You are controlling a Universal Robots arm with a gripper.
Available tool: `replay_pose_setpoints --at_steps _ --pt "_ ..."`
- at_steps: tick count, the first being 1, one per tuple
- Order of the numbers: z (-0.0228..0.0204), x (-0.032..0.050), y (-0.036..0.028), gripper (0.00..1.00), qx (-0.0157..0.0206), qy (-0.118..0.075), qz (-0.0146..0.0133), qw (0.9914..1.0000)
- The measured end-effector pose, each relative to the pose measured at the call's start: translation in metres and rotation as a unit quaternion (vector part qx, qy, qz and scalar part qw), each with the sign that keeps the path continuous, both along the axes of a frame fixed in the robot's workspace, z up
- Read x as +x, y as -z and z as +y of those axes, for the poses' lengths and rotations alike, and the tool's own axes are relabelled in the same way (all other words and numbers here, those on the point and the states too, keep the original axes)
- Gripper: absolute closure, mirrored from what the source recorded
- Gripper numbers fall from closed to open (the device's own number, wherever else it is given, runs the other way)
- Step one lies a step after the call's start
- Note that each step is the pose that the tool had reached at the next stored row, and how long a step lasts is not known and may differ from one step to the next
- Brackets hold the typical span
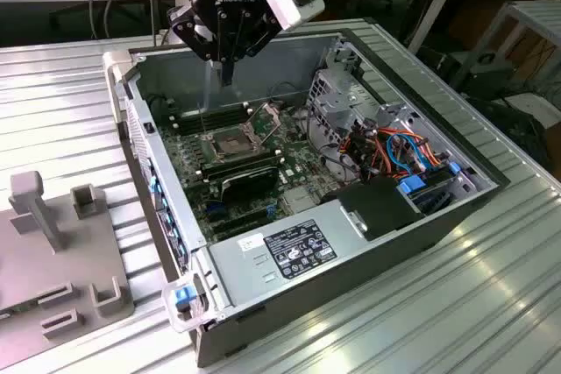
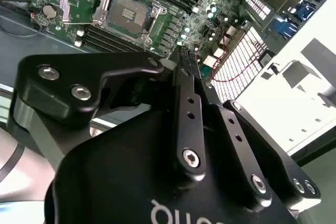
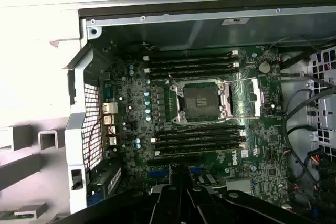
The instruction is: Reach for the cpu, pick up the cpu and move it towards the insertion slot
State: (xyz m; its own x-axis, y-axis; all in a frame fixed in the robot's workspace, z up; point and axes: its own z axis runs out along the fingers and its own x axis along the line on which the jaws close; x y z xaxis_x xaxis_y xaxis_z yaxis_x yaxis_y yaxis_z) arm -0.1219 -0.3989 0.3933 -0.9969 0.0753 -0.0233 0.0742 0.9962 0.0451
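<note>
Right now I'm counting one open PC case, one motherboard, one insertion slot, two banks of memory slots, one expansion card, one coin battery and one gripper.

Bright, even light falls from overhead, streaking glare along the ribbed metal table at five o'clock from the open computer case in the exterior view. Its walls shade the motherboard toward eleven o'clock. In the second wrist view the gripper shows a dull sheen, and the pale surfaces outside the case burn out white.
</note>
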Motion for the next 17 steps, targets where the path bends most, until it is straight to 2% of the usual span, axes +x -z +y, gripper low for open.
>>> replay_pose_setpoints --at_steps 6,17 --pt "0.0 0.0 0.0 0.89 0.0 0.0 0.0 1.0" --pt "0.0 -0.0101 0.0 0.89 0.0 0.0 0.0 1.0"
